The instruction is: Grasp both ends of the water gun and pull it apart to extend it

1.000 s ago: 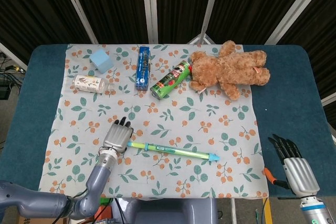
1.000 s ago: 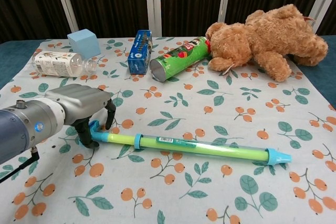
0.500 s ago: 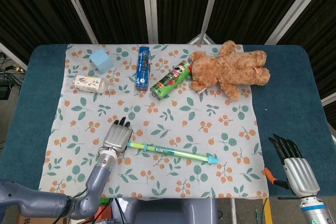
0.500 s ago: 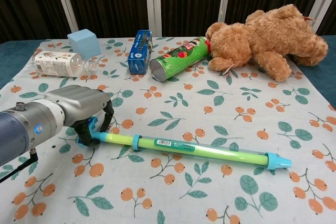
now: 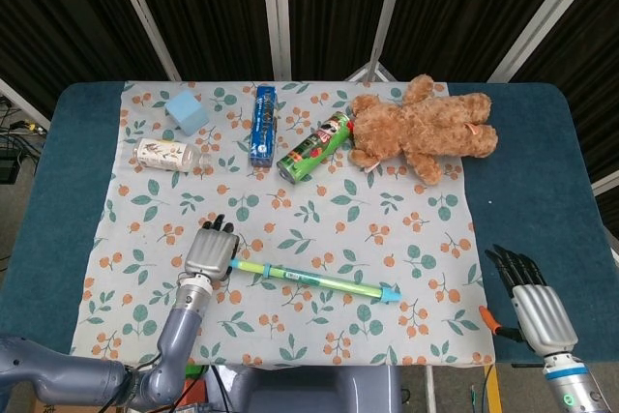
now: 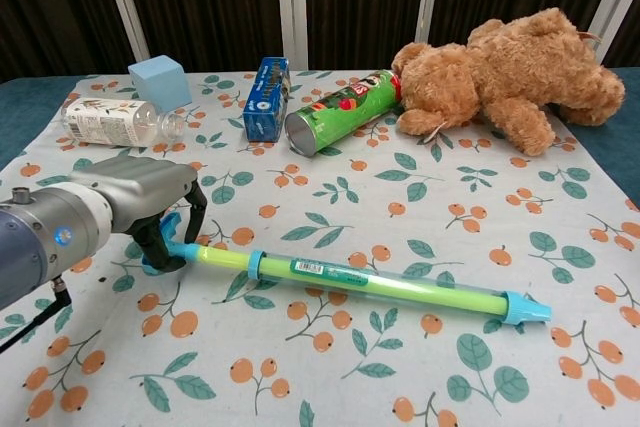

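From the head view, my left hand (image 5: 213,254) sits on the floral tablecloth (image 5: 290,229), fingers curled over the left end of the water gun (image 5: 314,279). The gun lies nearly level across the near half of the cloth, its blue nozzle pointing right. My right hand (image 5: 535,312) hangs off the cloth over the table's blue edge, fingers straight and apart, holding nothing, well apart from the gun. Along the far side lie a plastic bottle (image 5: 166,155), a light blue block (image 5: 186,111), a blue box (image 5: 263,124), a green chip can (image 5: 314,148) and a teddy bear (image 5: 421,129).

From the chest view, my left hand (image 6: 140,197) shows closer: its dark fingers (image 6: 150,242) wrap the blue handle of the water gun (image 6: 370,285), gripping it. The green tube, its blue collar and its label are clear here. The right hand does not appear in this view. The chip can (image 6: 340,111) shows its closed metal bottom toward me, and the teddy bear (image 6: 505,79) lies beside it.
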`<state>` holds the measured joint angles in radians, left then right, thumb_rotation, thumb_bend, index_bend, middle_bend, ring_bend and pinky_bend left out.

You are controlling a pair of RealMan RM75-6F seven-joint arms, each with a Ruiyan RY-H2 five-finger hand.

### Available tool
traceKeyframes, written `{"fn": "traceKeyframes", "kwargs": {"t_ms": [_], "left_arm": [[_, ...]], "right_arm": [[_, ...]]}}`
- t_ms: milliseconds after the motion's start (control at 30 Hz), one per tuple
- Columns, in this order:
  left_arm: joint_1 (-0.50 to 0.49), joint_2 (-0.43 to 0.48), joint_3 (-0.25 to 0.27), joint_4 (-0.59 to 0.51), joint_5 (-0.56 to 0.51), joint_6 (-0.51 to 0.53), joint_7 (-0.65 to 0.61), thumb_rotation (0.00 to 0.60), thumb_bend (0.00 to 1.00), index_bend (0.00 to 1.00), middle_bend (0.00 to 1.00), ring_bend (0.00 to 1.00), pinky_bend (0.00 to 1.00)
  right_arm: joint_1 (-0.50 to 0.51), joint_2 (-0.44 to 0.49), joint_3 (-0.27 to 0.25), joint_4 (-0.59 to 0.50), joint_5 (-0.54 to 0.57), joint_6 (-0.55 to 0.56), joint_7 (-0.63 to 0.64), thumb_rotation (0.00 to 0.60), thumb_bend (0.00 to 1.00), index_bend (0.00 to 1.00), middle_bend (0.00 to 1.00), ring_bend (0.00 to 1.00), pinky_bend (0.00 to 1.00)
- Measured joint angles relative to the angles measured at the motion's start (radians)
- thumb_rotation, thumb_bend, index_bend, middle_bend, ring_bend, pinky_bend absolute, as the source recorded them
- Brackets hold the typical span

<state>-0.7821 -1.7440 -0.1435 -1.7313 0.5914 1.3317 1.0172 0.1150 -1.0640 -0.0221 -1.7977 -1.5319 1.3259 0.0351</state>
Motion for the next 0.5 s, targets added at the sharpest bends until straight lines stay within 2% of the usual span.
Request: {"fn": "traceKeyframes", "kwargs": {"t_ms": [300, 500], "left_arm": [[0.002, -0.053, -0.017, -0.045, 0.015, 0.087, 0.017, 0.6, 0.46, 0.68, 0.22, 0.08, 0.21], [-0.001, -0.079, -0.023, -0.057, 0.03, 0.124, 0.036, 0.6, 0.46, 0.68, 0.22, 0.08, 0.22]], "right_arm": [[0.085, 0.003, 0.052, -0.137, 0.128, -0.125, -0.138, 0.6, 0.39, 0.01, 0.0, 0.0, 0.0], [0.161, -0.038, 0.078, -0.22, 0.239, -0.215, -0.269, 0.6, 0.39, 0.09, 0.0, 0.0, 0.0]]}}
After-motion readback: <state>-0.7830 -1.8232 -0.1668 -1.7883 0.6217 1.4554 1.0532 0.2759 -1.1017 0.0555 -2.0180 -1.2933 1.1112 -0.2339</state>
